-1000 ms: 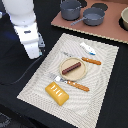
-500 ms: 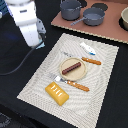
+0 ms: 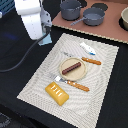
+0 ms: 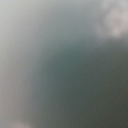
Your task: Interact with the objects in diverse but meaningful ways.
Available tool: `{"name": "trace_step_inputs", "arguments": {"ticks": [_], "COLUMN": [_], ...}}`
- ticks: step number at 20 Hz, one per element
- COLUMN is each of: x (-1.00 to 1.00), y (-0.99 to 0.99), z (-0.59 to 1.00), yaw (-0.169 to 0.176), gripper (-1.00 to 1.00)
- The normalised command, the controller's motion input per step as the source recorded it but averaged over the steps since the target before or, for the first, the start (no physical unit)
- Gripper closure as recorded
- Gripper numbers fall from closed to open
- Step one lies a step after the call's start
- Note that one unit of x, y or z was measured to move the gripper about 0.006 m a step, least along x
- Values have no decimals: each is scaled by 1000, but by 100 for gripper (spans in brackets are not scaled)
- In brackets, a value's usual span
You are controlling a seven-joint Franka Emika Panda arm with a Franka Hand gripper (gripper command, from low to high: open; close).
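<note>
A ridged yellow-orange bread block (image 3: pixel 57 93) lies on the near corner of the striped placemat (image 3: pixel 40 80). A dark brown sausage (image 3: pixel 73 66) rests on a round tan plate (image 3: pixel 82 73) at the mat's middle. A small white and pale blue toy piece (image 3: pixel 87 48) lies near the mat's far edge. My white arm hangs over the dark table at the exterior view's upper left, and its gripper end (image 3: pixel 45 39) is apart from every object. Its fingers are too indistinct to read. The wrist view is a grey blur.
Two grey pots (image 3: pixel 70 8) (image 3: pixel 93 16) stand on a brown board at the back. An orange-handled fork (image 3: pixel 70 82) and knife (image 3: pixel 91 61) flank the plate. A pale bowl (image 3: pixel 125 19) sits at the far right edge.
The arm has shifted rightward in the exterior view, toward the placemat's far left corner. The objects on the mat have not moved.
</note>
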Motion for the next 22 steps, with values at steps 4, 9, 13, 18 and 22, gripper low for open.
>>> {"name": "trace_step_inputs", "arguments": {"ticks": [4,9,13,18,22], "x": [389,758,952,815,601], "y": [-41,-10,0,-2,-56], "z": [-216,309,611,350,79], "yaw": [-44,-22,-12,-7,-20], "gripper": [100,100,100,100,100]}}
